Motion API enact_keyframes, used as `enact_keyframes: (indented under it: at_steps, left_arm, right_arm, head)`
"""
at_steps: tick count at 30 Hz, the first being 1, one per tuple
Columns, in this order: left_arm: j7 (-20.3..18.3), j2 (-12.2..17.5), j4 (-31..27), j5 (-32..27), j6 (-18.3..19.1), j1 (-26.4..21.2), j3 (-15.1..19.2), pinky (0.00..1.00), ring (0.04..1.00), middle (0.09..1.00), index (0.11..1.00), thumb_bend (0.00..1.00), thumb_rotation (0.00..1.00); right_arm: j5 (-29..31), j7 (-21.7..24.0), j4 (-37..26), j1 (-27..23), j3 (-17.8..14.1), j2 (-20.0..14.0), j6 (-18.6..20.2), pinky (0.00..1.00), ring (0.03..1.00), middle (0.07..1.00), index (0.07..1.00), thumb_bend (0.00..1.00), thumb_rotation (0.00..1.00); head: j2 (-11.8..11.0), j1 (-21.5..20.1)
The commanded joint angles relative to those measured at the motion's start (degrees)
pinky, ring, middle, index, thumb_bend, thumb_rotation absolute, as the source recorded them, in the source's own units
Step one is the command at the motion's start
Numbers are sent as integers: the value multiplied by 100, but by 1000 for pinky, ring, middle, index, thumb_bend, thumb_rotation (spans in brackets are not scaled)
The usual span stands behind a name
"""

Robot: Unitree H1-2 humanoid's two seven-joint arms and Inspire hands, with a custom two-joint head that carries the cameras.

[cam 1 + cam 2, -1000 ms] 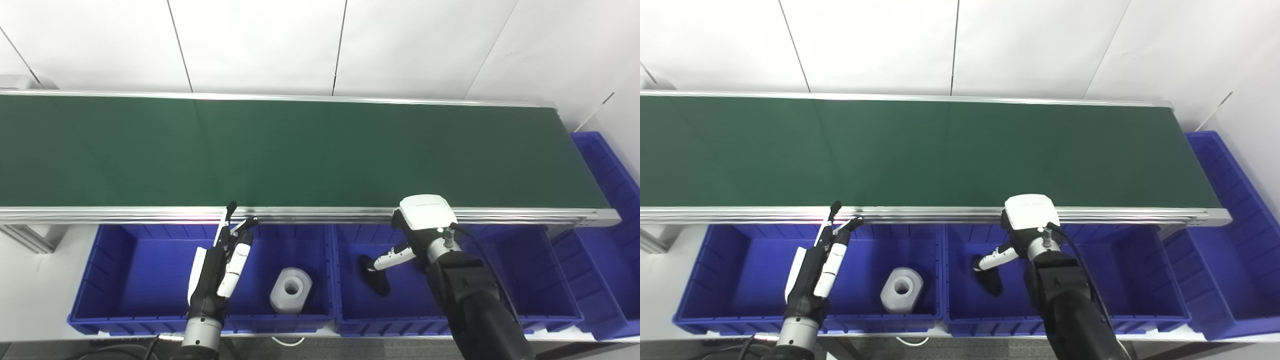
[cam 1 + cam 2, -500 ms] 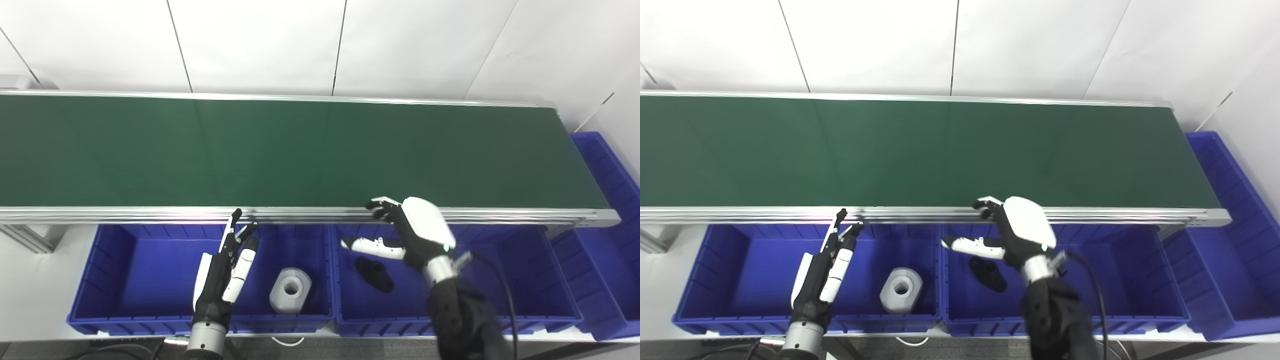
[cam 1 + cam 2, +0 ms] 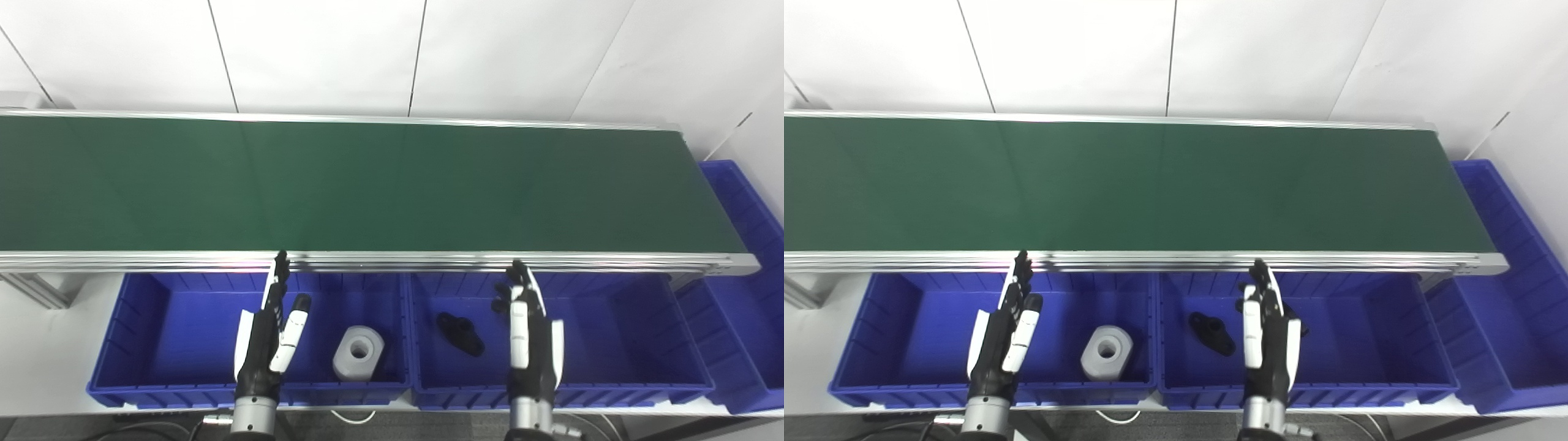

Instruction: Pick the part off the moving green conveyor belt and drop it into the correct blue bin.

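While both the left hand and right hand are held empty with fingers apart, the black part is seen in the middle blue bin's left end.

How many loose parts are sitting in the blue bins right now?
2. A white part with a round hole lies in the left bin, near its right wall. A black part lies in the middle bin, at its left. The right hand may hide more.
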Motion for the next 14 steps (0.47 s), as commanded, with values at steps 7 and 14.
enact_keyframes:
  at_steps: [7,14]
  left_arm:
    - [360,-190,7,329,-374,48,75,1000,1000,1000,1000,562,948]
    - [361,-191,1,399,-398,135,41,1000,1000,1000,1000,535,937]
  right_arm:
    - [-447,-767,409,-301,563,-305,-718,802,841,886,869,604,998]
    - [-498,-1092,530,-333,859,-487,-718,802,837,877,868,616,1000]
  head:
    - [-149,149]
    - [-167,222]
